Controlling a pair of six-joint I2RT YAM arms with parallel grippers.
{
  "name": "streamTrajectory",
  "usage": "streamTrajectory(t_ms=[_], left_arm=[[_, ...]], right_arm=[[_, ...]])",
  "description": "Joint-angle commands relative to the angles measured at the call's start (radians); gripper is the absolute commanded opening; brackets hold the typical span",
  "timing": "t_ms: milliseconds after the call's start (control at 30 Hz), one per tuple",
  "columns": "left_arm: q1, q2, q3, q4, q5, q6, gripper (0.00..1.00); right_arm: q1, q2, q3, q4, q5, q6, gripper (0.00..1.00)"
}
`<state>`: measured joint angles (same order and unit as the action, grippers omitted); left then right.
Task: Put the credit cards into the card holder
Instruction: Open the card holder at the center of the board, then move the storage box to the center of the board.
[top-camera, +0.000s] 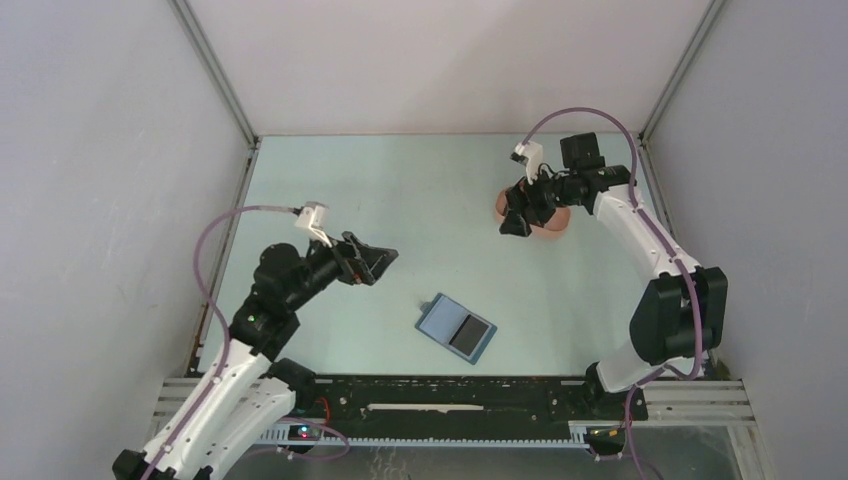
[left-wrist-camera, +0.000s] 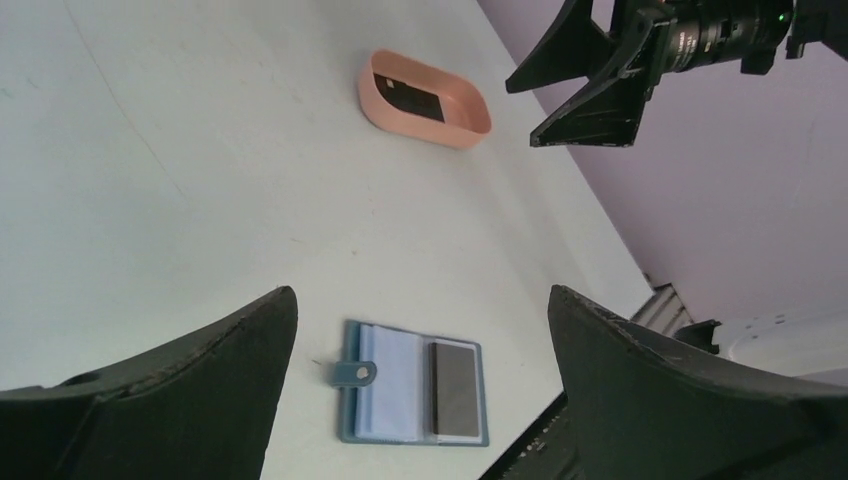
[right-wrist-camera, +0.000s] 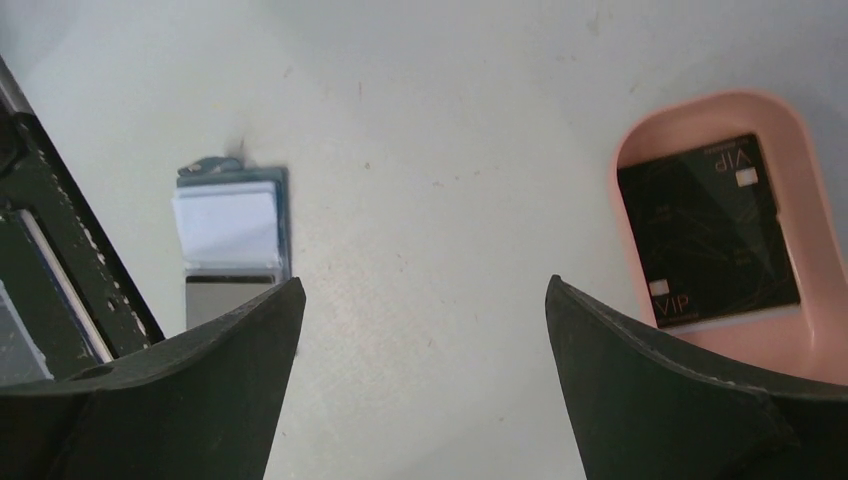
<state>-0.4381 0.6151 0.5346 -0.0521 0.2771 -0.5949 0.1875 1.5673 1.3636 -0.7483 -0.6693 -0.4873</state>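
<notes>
Pickup step: both jaws wide, empty. Next, lowering right gripper onto card in tray, upper right; wallet open.

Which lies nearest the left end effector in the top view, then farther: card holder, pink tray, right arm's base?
1. Card holder, lying open, right of the left end effector.
2. Pink tray, far side, to the right.
3. Right arm's base, near-right edge.

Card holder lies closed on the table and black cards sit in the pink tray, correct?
No: the card holder lies open, its light inside showing in the left wrist view. Black cards do sit in the pink tray.
</notes>
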Motion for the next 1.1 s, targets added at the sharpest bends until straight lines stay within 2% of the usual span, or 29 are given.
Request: streamTrajectory(t_ms=[0, 133, 233, 333, 467, 633, 833, 1067], left_arm=[[0.030, -0.011, 0.200, -0.322, -0.014, 0.199, 1.00], [0.032, -0.018, 0.208, -0.392, -0.116, 0.311, 1.00], [0.043, -0.007, 0.186, -0.407, -0.161, 0.333, 1.00], [0.044, 0.011, 0.193, -0.430, -0.157, 0.343, 1.00], [0.045, 0.013, 0.188, -0.428, -0.155, 0.342, 1.00], [0.045, 0.010, 0.184, -0.425, -0.162, 0.338, 1.00], [0.045, 0.014, 0.183, -0.426, -0.164, 0.337, 1.00], [0.045, 0.006, 0.182, -0.427, -0.170, 0.336, 1.00]], right_arm=[[0.006, 0.035, 0.079, 0.057, -0.053, 0.044, 1.00], [0.006, 0.138, 0.164, 0.011, -0.033, 0.060, 0.94], [0.006, 0.226, 0.240, -0.020, 0.020, 0.100, 0.83], [0.006, 0.313, 0.308, -0.036, 0.095, 0.144, 0.69], [0.002, 0.428, 0.394, -0.075, 0.182, 0.175, 0.56], [-0.025, 0.477, 0.407, -0.085, 0.213, 0.165, 0.53], [-0.045, 0.521, 0.407, -0.134, 0.175, 0.136, 0.51], [-0.060, 0.522, 0.381, -0.138, 0.188, 0.114, 0.53]])
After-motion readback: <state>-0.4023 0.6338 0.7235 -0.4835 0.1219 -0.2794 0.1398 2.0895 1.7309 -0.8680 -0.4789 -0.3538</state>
